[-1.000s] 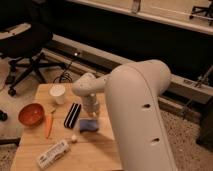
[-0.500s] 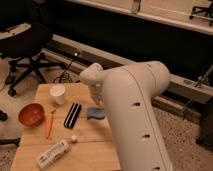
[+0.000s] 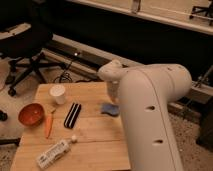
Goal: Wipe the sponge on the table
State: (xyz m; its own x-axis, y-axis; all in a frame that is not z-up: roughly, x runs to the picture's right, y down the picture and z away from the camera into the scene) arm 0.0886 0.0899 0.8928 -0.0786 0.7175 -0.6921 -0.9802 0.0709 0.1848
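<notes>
The sponge (image 3: pixel 108 109) is a small blue-grey pad lying flat on the right side of the light wooden table (image 3: pixel 95 142). My big white arm (image 3: pixel 150 115) fills the right of the camera view and bends down over that spot. My gripper (image 3: pixel 113 95) hangs at the arm's end right above the sponge's far edge, and the arm covers most of it. Part of the sponge's right end is hidden behind the arm too.
A white cup (image 3: pixel 58 93) stands at the back left. Left of centre on the table are an orange bowl (image 3: pixel 31 114), a carrot (image 3: pixel 49 124) and a black ridged block (image 3: pixel 72 115). A white tube (image 3: pixel 54 152) lies near the front. An office chair (image 3: pixel 25 45) stands behind.
The sponge has slid to the right and a little toward the table's far edge, together with the arm's end. The other objects have not moved.
</notes>
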